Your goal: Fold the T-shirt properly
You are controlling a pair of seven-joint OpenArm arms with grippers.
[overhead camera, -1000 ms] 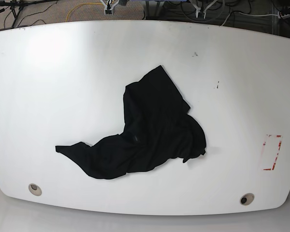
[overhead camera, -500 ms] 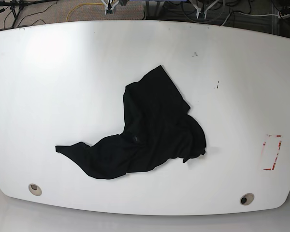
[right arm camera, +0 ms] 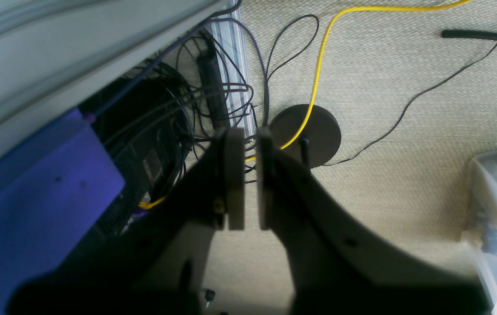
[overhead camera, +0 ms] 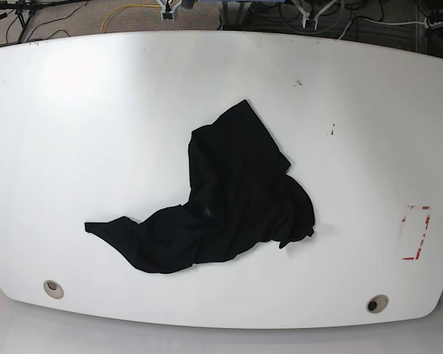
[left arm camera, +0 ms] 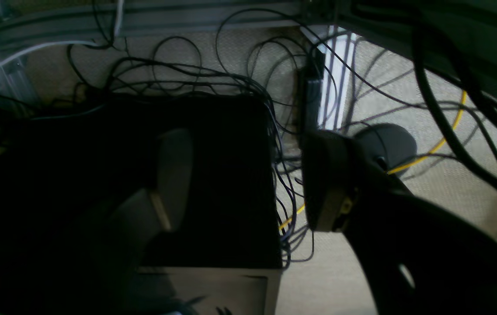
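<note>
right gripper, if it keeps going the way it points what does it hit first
Probably the round dark disc on the carpet, with the yellow cable across it. The right gripper aims floorward, jaws shut and empty; depth unclear.

bright glare on white table [overhead camera: 74, 81] upper left, curved edges, dim blurry left wrist view

A plain black T-shirt [overhead camera: 220, 199] is lying on a white table [overhead camera: 81, 133] bearing a red-edged marking [overhead camera: 416, 232]. A yellow cable [right arm camera: 318, 74] is crossing beige carpet [right arm camera: 405, 57], beside a purple box [right arm camera: 34, 183].
</note>
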